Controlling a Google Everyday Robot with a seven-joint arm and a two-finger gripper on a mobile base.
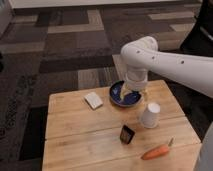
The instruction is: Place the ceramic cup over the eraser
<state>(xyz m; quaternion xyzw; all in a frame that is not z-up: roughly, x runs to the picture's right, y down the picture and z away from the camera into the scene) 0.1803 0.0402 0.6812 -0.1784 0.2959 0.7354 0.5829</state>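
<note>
Wooden table (70, 135), plain white ceramic cup (150, 115), gripper (129, 93) over blue bowl (136, 100), state unclear

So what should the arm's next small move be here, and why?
Probably shift the claw from above the blue bowl toward the ceramic cup, which stands untouched on the table, apart from the eraser it must cover.

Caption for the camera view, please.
Tool hangs over the blue bowl; ceramic cup and eraser sit apart on the wooden table.
</note>
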